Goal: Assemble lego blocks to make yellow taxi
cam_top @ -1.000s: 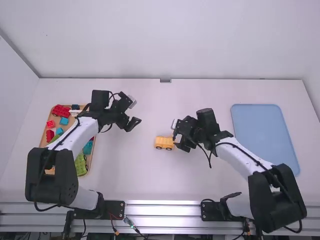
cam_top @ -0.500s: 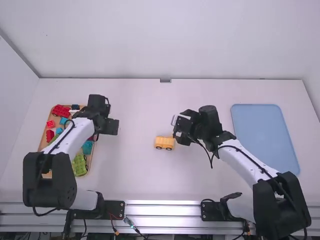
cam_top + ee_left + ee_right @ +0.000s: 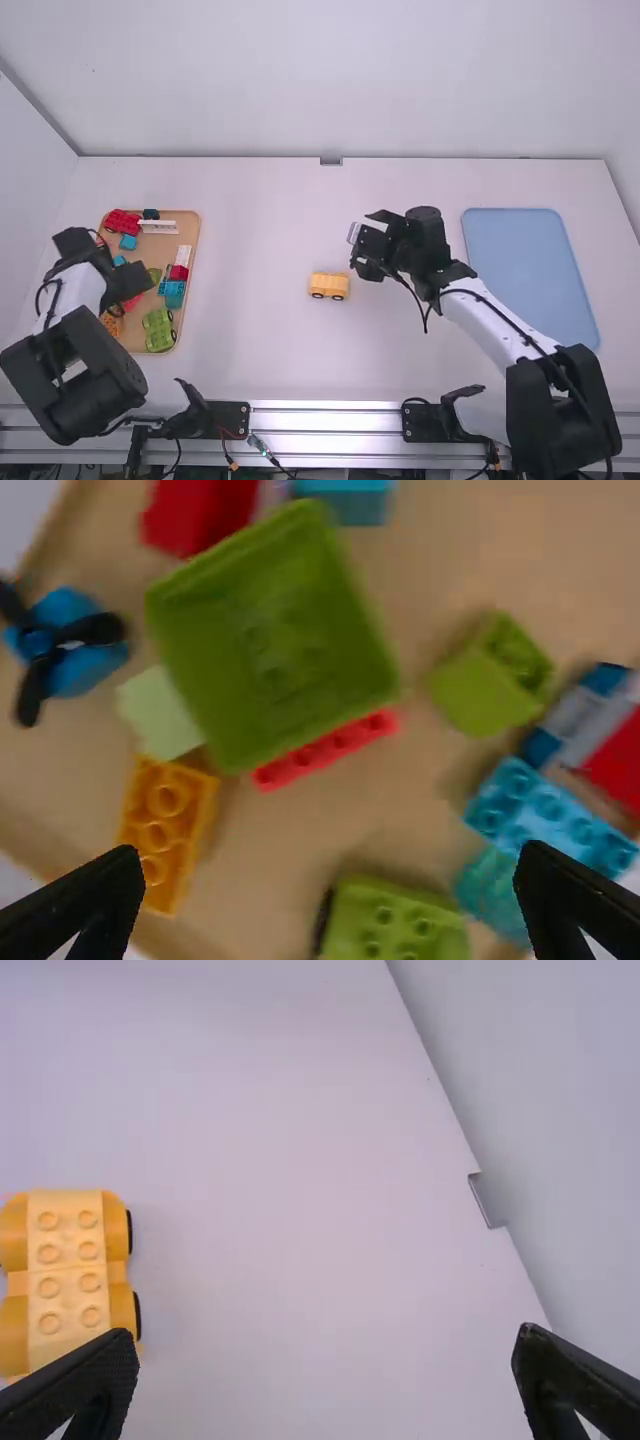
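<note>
Though both pale, white table [image 3: 250,340], greyer wall [image 3: 330,80].

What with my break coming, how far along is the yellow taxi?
Done: the yellow base stands on wheels. Nothing is in hand: the left gripper, over the tray, and right gripper are open. Likely remaining: bricks atop the base's bare studs.

White links [image 3: 485,322] join blocky black joints [image 3: 555,412], with black cables [image 3: 412,291].
</note>
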Tool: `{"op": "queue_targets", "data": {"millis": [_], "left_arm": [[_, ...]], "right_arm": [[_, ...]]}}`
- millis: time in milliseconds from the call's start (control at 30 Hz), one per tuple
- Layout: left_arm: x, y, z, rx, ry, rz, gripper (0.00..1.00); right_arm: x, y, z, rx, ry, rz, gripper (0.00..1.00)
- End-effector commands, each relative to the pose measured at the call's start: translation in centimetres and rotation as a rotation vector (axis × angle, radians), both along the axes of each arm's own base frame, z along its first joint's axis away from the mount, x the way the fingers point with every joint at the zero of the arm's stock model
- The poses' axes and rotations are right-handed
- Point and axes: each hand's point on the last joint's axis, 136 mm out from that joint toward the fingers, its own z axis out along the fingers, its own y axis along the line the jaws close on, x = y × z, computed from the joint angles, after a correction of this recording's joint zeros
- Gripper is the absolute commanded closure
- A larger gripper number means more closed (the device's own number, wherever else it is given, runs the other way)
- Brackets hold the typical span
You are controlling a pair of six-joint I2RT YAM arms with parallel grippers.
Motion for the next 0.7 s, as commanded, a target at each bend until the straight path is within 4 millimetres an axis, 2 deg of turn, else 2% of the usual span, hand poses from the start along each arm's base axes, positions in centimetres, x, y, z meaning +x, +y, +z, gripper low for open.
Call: {"op": "queue_targets", "data": {"millis": [0, 33, 167, 300, 533, 667], "left_arm": [[-2.0, 1.2, -0.9, -0.016, 0.035, 0.057, 0.01], [-3.2, 2.1, -1.2, -0.010, 0.062, 0.069, 0.01], [-4.6, 2.7, -2.0, -0.037, 0.087, 0.018, 0.01], [-5.6, 3.4, -2.3, -0.045, 0.099, 0.051, 0.01], [-4.7, 4.0, -2.0, -0.013, 0.066, 0.058, 0.01], [-2.9, 1.8, -2.1, -0.073, 0.013, -0.194, 0.01]], "right_arm": [[0.5, 0.1, 1.1, 0.017, -0.026, -0.003, 0.01], [0.5, 0.3, 1.3, 0.020, -0.039, 0.002, 0.01], [0.7, 0.7, 1.9, 0.030, -0.066, 0.012, 0.01], [0.9, 0.8, 2.4, 0.031, -0.070, 0.013, 0.01], [1.6, 0.2, 3.0, 0.035, -0.085, -0.009, 0.01], [2.0, -0.6, 3.1, 0.038, -0.091, -0.028, 0.01]]}}
